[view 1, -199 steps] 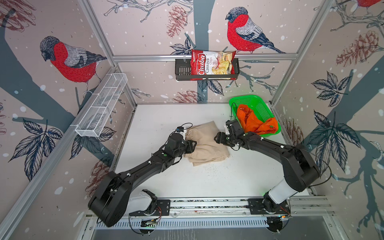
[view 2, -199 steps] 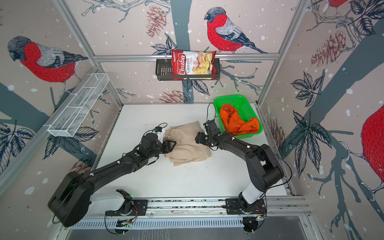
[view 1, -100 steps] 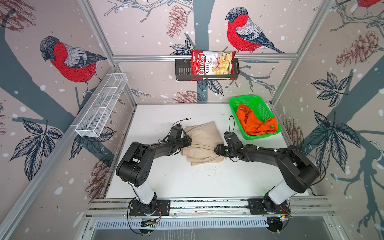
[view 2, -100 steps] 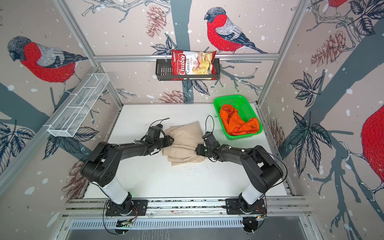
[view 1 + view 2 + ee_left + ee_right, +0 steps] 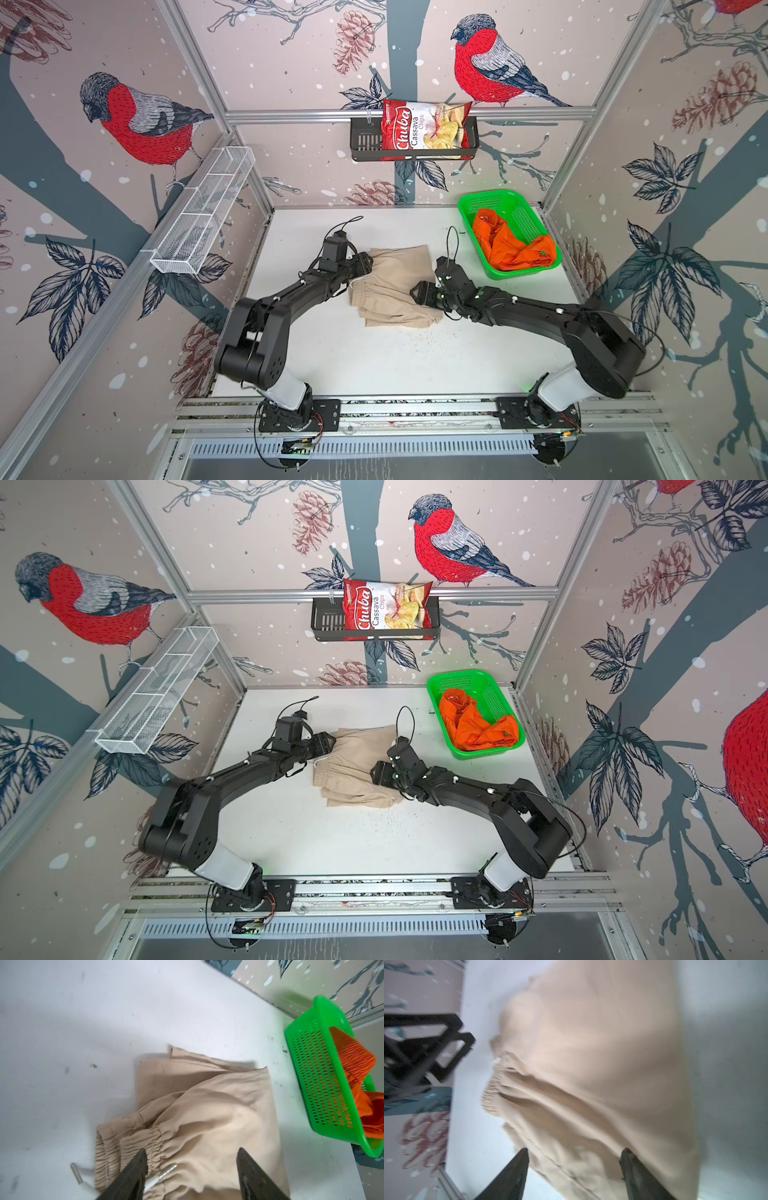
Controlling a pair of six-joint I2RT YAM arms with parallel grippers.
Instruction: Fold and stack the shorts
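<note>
Beige shorts, loosely folded, rumpled

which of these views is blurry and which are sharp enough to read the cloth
Right wrist view: heavy motion blur, the beige shorts smeared, waistband gathers barely readable. Left wrist view: mostly sharp, waistband gathers and the drawstring tip clear. Both top views: crisp, the chip bag lettering legible.
</note>
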